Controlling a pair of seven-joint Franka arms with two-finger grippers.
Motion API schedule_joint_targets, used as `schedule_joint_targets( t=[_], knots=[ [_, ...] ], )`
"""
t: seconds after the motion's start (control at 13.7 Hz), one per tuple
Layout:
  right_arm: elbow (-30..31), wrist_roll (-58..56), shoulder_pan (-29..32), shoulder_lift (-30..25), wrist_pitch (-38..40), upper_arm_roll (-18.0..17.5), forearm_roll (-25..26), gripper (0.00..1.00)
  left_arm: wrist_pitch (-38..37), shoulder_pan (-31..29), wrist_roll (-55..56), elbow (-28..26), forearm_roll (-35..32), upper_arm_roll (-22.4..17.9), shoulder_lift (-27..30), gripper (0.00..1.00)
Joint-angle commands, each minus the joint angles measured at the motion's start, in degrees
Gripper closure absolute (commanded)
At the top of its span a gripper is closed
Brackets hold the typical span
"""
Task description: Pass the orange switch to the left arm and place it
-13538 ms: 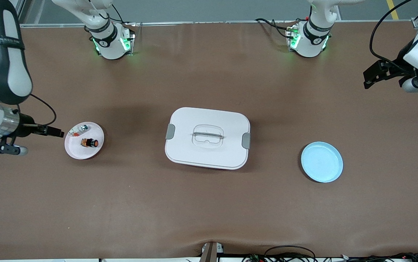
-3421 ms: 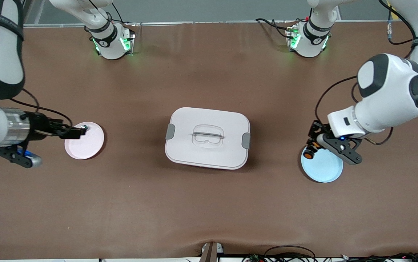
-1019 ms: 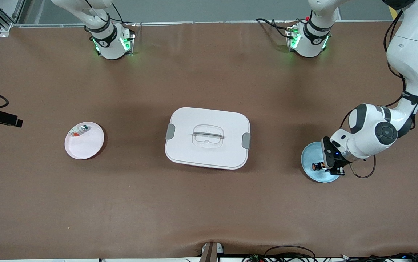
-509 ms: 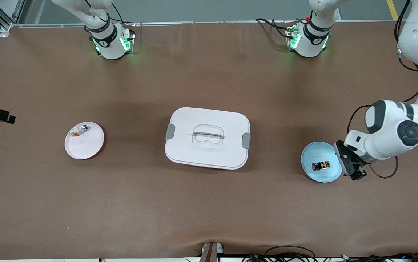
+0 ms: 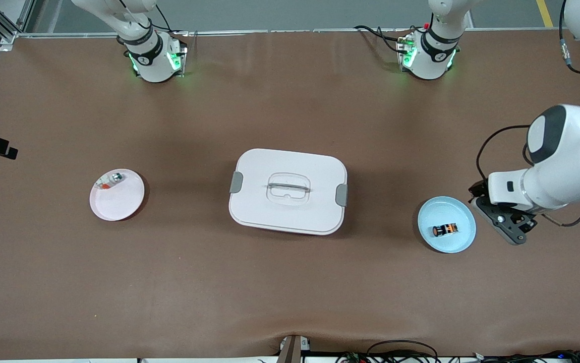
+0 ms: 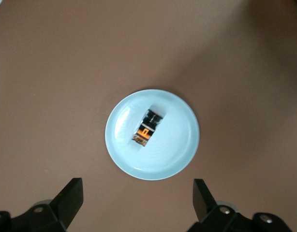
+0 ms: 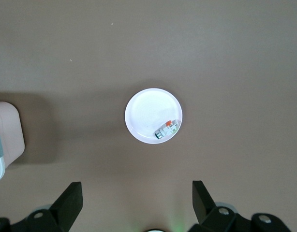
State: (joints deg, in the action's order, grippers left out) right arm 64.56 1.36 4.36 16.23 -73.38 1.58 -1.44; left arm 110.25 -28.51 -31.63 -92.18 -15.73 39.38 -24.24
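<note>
Orange switch (image 5: 445, 230) (image 6: 148, 128) lies on its side in middle of pale blue plate (image 5: 464, 241) (image 6: 180, 154), toward left arm's end of table. Left gripper (image 5: 502, 222) (image 6: 139, 203) up in air over bare table at plate's 3 o'clock edge, fingers wide apart, holding nothing. White box (image 5: 288, 191) (image 7: 6, 140) sits mid-table, at plate's 9 o'clock. Pink plate (image 5: 117, 201) (image 7: 148, 116) toward right arm's end, small silver-teal part (image 5: 111, 179) (image 7: 167, 129) at its rim. Right gripper (image 7: 136, 203) high above pink plate, fingers spread, empty; partly in sight in front view.
</note>
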Motion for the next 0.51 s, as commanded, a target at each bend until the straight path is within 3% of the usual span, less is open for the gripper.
schedule_joint_targets(
  t=[0.0,0.44],
  knots=[
    [5.40,-0.39,-1.02,-4.37,-1.50,-0.09,0.56,0.00,-7.13,-0.23,12.51,4.54,2.54,1.66,1.91,0.00],
    [7.95,-0.31,-2.61,-6.30,-1.77,0.09,0.74,0.00,-15.14,-0.23,34.68,8.51,2.63,2.54,7.18,0.00]
  ],
)
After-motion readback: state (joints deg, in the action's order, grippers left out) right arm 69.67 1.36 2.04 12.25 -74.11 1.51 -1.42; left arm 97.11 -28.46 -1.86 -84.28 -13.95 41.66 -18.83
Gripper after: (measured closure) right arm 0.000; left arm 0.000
